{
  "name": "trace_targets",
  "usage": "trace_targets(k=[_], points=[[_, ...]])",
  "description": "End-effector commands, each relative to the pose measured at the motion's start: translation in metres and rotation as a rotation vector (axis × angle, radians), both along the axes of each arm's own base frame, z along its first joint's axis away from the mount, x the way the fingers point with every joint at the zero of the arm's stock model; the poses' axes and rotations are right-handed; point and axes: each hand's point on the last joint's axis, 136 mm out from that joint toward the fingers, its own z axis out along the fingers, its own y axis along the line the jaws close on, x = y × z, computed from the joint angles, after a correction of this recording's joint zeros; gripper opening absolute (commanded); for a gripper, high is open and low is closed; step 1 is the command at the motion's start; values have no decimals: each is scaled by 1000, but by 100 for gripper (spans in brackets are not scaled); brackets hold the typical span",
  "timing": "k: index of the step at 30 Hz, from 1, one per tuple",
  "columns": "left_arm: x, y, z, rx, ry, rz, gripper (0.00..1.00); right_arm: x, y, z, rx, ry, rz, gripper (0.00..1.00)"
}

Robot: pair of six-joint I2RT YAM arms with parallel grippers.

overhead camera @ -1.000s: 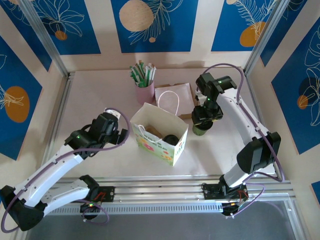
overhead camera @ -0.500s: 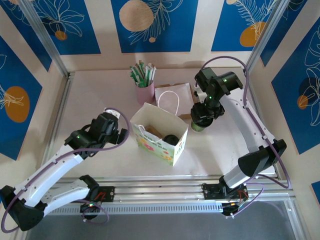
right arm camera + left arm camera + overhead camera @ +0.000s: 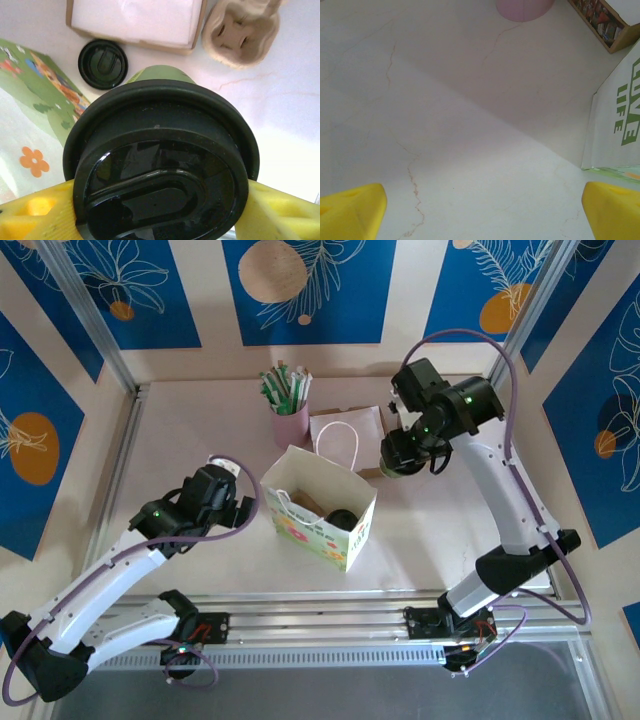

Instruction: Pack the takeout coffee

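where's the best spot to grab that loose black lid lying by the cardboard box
Probably take the loose black lid by opposite points of its rim, coming straight down. It lies flat on the table, too thin for a side approach, with the cardboard box and paper bag close by.

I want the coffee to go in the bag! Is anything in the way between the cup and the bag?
Nothing visible is in the way. The right gripper holds the coffee cup beside the paper bag, whose top is open. A round black thing sits inside the bag.
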Motion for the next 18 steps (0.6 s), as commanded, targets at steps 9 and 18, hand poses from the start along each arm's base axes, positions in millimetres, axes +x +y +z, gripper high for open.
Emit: trace_targets(k=[9, 18], points=[[4, 1, 4, -14, -18, 9, 100, -29, -7, 46, 31, -97, 7, 66], [5, 2, 3, -9, -16, 12, 100, -42, 20, 78, 153, -169, 105, 66]])
